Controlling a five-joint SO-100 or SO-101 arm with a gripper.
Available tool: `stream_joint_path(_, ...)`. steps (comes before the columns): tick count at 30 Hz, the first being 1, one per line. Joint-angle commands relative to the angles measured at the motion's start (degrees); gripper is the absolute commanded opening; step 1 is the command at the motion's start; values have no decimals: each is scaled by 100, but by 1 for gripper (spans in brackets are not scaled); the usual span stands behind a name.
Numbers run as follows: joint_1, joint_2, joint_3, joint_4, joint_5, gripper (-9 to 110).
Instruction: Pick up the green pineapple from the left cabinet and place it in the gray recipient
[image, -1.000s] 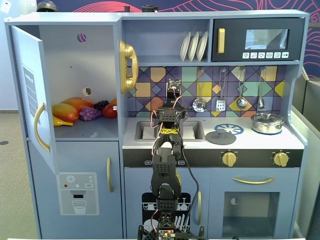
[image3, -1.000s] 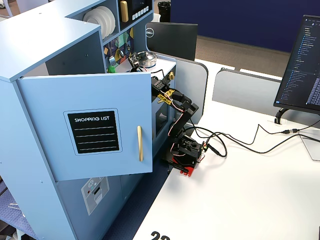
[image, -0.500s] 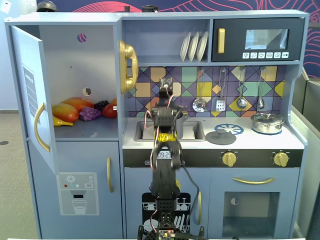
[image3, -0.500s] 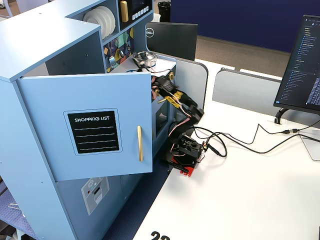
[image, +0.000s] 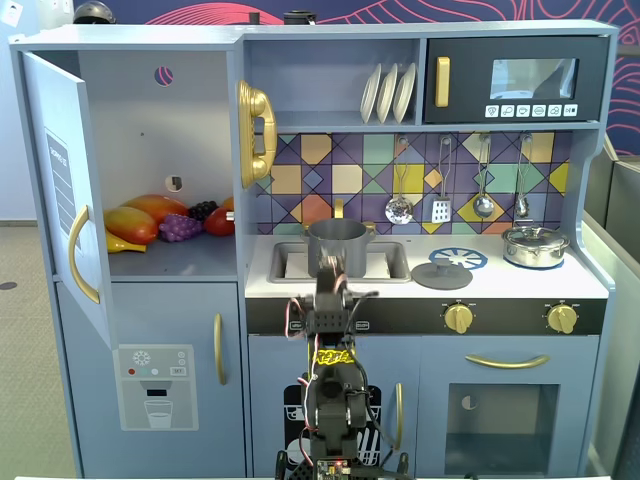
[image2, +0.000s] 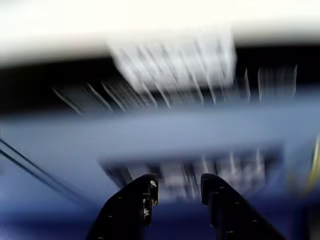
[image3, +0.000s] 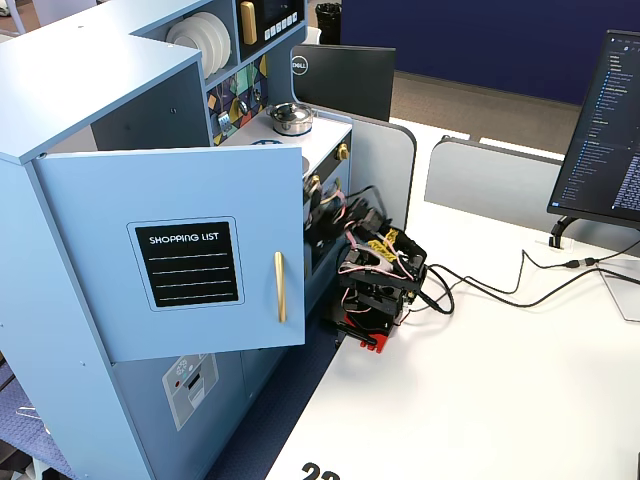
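The left cabinet (image: 150, 130) stands open, its door (image: 60, 190) swung out to the left. On its shelf lie orange-red mangoes (image: 132, 223), a purple grape bunch (image: 180, 228) and a red fruit (image: 220, 222). No green pineapple shows in any view. The gray recipient (image: 336, 240) stands in the sink (image: 390, 262). My gripper (image: 330, 270) is raised in front of the counter edge, just below the gray recipient. In the blurred wrist view the gripper (image2: 177, 182) is open, with nothing between its black fingers (image2: 142, 195).
A shiny lidded silver pot (image: 535, 246) and a loose gray lid (image: 441, 272) sit on the counter to the right. Utensils hang above. In the side fixed view the open door (image3: 200, 260) hides the cabinet's inside; the arm (image3: 378, 270) sits on a white desk (image3: 500, 380) with cables.
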Motion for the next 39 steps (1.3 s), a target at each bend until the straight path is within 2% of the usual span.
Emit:
stream_joint_path(1,-62,26,1301,-738,193,0)
stream_joint_path(6,-123,-53,2417,-1362,290,0)
stream_joint_path(9,-158,-308,2417,-1107,589,0)
stream_joint_path(18,-149,501,2435,2083,343,0)
stream_joint_path(21,44,729,2435,2188,396,0)
stream_joint_path(23,105,729,2426,2268,-246,1)
stream_joint_path(39,105,729,2426,2276,-141,5)
